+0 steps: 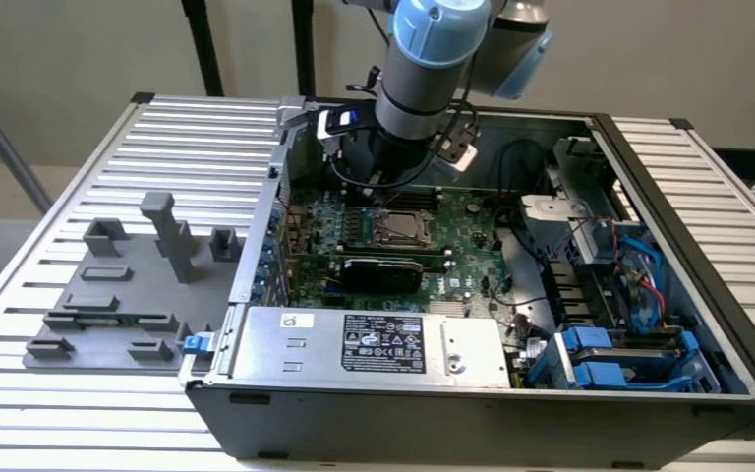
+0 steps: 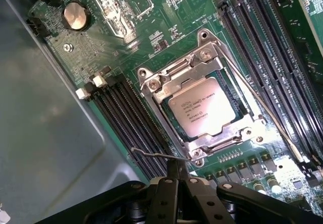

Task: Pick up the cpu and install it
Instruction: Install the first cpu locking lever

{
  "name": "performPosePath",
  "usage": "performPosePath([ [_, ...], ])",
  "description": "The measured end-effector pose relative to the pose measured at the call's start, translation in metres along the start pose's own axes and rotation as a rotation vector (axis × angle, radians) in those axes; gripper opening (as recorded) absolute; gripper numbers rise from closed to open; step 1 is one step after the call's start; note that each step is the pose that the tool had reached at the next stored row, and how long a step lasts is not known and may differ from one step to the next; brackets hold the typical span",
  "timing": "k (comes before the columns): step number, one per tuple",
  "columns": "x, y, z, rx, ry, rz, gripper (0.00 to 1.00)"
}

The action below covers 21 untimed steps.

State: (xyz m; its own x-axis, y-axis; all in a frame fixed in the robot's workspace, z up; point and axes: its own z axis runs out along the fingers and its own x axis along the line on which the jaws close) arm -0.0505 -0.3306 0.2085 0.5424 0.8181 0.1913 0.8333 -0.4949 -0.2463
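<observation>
A: Where is the exterior camera sitting?
B: It is standing high and well back, looking down at a slant over the whole open computer case (image 1: 483,433), the slatted table (image 1: 36,413) and the arm (image 1: 424,88).
A: And the wrist camera?
B: It is hanging close above the motherboard (image 2: 151,37), facing down onto it. Both are taking in the socket (image 1: 397,224) holding the cpu (image 2: 202,108).

Open PC case (image 1: 483,423) on slatted table (image 1: 76,157). Labelled PSU box (image 1: 377,344) up front, blue drive brackets (image 1: 601,359) toward the exterior view's right, grey jig tray (image 1: 102,329) outside on its left. Coin battery (image 2: 75,16) near RAM slots (image 2: 128,120) on green board (image 2: 166,12).
</observation>
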Motion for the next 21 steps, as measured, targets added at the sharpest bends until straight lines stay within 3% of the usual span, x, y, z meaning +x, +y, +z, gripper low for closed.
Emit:
performPosePath([
  [6, 0.0024, -0.0009, 0.0051, -0.0054, -0.0045, 0.007, 0.11],
  [12, 0.0032, 0.0001, 0.0086, -0.0127, -0.0129, 0.013, 0.11],
  [21, 0.0085, 0.0074, 0.0101, -0.0230, -0.0253, 0.019, 0.11],
])
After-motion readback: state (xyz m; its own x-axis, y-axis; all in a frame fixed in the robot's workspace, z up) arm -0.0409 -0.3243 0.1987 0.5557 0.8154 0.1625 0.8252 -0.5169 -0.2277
